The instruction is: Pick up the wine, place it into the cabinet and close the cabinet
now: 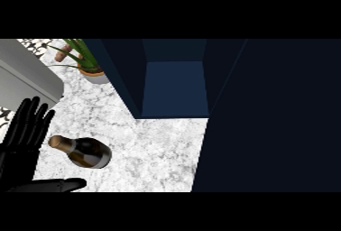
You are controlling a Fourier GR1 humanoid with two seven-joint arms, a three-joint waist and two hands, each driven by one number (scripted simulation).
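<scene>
The wine bottle [86,152] is dark with a brown cap and stands on the marble counter [153,144], leaning toward the view's left. My left hand [20,144] is just left of it, fingers straight and pointing up, its thumb [60,184] stretched out below the bottle. I see a small gap between hand and bottle. The dark blue cabinet [174,85] stands open at the back, its inside bare. Its open door [273,117] fills the right side. My right hand does not show.
A potted green plant [90,67] sits at the back left, beside the cabinet's left wall. A grey block [26,76] takes up the far left corner of the counter.
</scene>
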